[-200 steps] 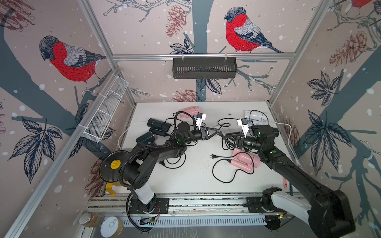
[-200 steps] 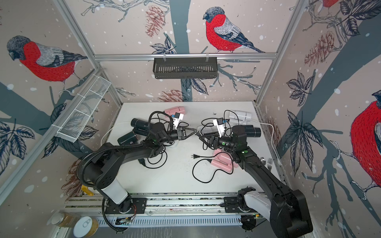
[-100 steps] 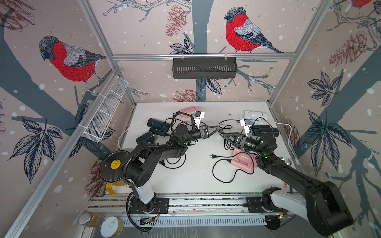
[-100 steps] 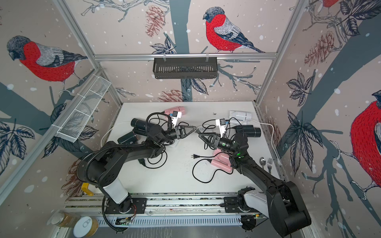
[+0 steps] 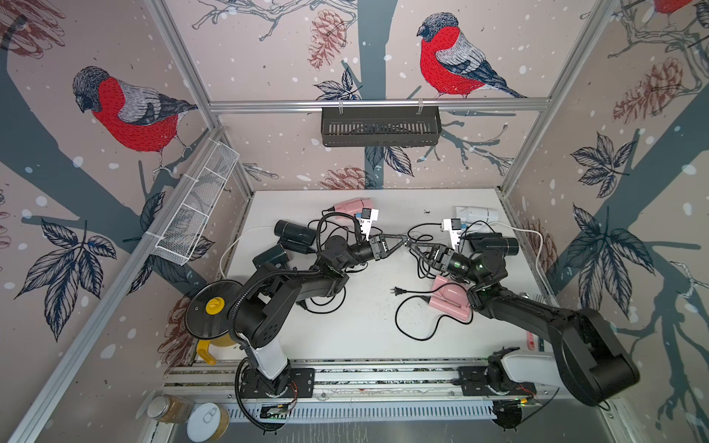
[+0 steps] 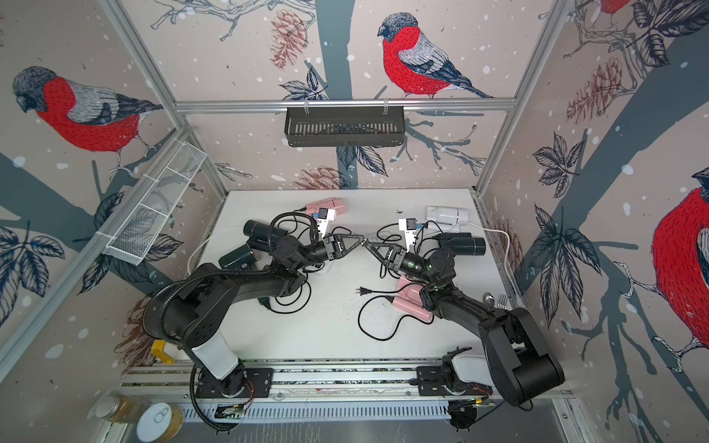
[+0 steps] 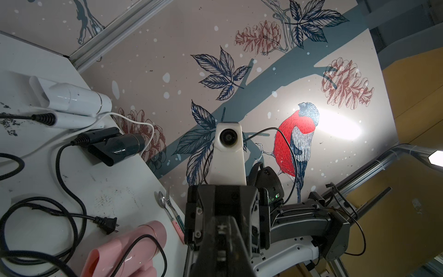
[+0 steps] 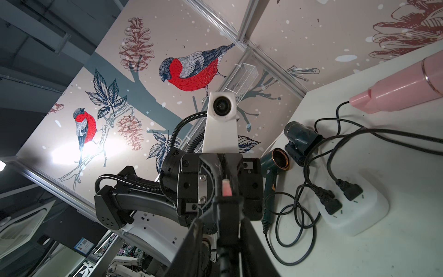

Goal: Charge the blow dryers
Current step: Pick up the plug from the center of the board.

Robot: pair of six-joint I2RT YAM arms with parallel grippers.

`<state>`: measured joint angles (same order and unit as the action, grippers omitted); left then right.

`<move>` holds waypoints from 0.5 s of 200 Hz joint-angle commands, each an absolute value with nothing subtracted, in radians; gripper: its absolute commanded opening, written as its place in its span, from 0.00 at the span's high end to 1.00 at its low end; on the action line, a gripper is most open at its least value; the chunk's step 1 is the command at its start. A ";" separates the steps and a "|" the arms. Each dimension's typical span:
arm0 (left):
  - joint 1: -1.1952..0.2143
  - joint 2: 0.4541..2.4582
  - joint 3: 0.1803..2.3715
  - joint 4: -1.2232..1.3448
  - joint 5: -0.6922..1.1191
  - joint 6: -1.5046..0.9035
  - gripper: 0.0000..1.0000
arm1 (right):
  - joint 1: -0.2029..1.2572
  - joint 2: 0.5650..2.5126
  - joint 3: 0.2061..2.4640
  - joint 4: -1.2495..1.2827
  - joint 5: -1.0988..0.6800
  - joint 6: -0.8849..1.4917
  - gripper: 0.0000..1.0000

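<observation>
Well left of the left pincer (image 5: 403, 240), back past its wrist, a black blow dryer (image 5: 295, 233) and just beside that a dark green blow dryer (image 5: 269, 256), both flat on the white table (image 5: 356, 337). Near those two, shown in the right wrist view, a white power strip (image 8: 354, 213) with black plugs in its face. Toward the back wall from the same pincer, a pink blow dryer (image 5: 350, 206). Left pincer itself clenched above mid-table; too small to tell what, if anything, sits in the pinch. Tip to tip with it, the right pincer (image 5: 411, 244), its fingers impossible to call, whether clamped or apart. Toward the front rail from the right pincer, beside its arm, a second pink blow dryer (image 5: 447, 300), its loose plug (image 5: 397, 291) unplugged on the table. Rightward and back from that pincer, a white blow dryer (image 5: 477, 214), and nearer its wrist a shiny black blow dryer (image 5: 497, 244).
</observation>
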<state>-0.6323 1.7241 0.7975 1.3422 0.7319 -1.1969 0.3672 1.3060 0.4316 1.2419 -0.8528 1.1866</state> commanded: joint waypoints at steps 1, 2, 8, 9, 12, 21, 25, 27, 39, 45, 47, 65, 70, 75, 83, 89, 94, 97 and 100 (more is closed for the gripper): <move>-0.635 1.726 0.794 1.385 0.744 -1.208 0.95 | 0.369 1.315 0.443 1.344 -0.834 1.209 0.72; -0.635 1.726 0.794 1.385 0.744 -1.208 0.95 | 0.369 1.316 0.444 1.344 -0.834 1.209 0.72; -0.637 1.728 0.795 1.388 0.744 -1.209 0.95 | 0.369 1.318 0.447 1.343 -0.832 1.209 0.73; -0.637 1.728 0.795 1.388 0.745 -1.208 0.95 | 0.369 1.318 0.447 1.343 -0.832 1.208 0.73; -0.637 1.728 0.794 1.389 0.744 -1.208 0.95 | 0.370 1.319 0.449 1.342 -0.831 1.207 0.74; -0.637 1.729 0.795 1.390 0.744 -1.210 0.95 | 0.367 1.323 0.452 1.341 -0.827 1.207 0.77; -0.636 1.729 0.795 1.391 0.745 -1.209 0.95 | 0.365 1.324 0.453 1.341 -0.827 1.206 0.78; -0.636 1.729 0.794 1.390 0.743 -1.210 0.95 | 0.365 1.325 0.454 1.339 -0.827 1.205 0.79; -0.637 1.727 0.793 1.389 0.742 -1.210 0.95 | 0.359 1.325 0.459 1.324 -0.827 1.197 0.82; -0.637 1.723 0.791 1.386 0.741 -1.206 0.94 | 0.352 1.324 0.461 1.314 -0.828 1.193 0.84; -0.637 1.722 0.791 1.383 0.740 -1.204 0.94 | 0.350 1.324 0.462 1.309 -0.828 1.190 0.85; -0.634 1.702 0.793 1.333 0.733 -1.174 0.91 | 0.312 1.299 0.473 1.231 -0.840 1.153 0.89; -0.633 1.691 0.795 1.305 0.729 -1.159 0.89 | 0.300 1.287 0.481 1.182 -0.843 1.128 0.90; -0.632 1.682 0.797 1.271 0.724 -1.140 0.87 | 0.286 1.271 0.493 1.122 -0.844 1.095 0.91; -0.629 1.663 0.801 1.206 0.715 -1.104 0.81 | 0.266 1.237 0.515 1.013 -0.842 1.032 0.91; -0.628 1.649 0.807 1.149 0.704 -1.074 0.74 | 0.253 1.210 0.537 0.912 -0.836 0.973 0.92; -0.627 1.634 0.811 1.098 0.692 -1.048 0.69 | 0.240 1.191 0.565 0.827 -0.828 0.919 0.92; -0.626 1.627 0.813 1.069 0.686 -1.034 0.65 | 0.233 1.183 0.581 0.773 -0.821 0.888 0.93; -0.626 1.618 0.816 1.043 0.679 -1.018 0.62 | 0.227 1.171 0.596 0.714 -0.816 0.857 0.93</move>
<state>-0.6312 1.6691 0.7982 1.2255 0.7086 -1.1362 0.2623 1.2381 0.5148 1.0412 -0.8562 1.0962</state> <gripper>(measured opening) 0.279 0.144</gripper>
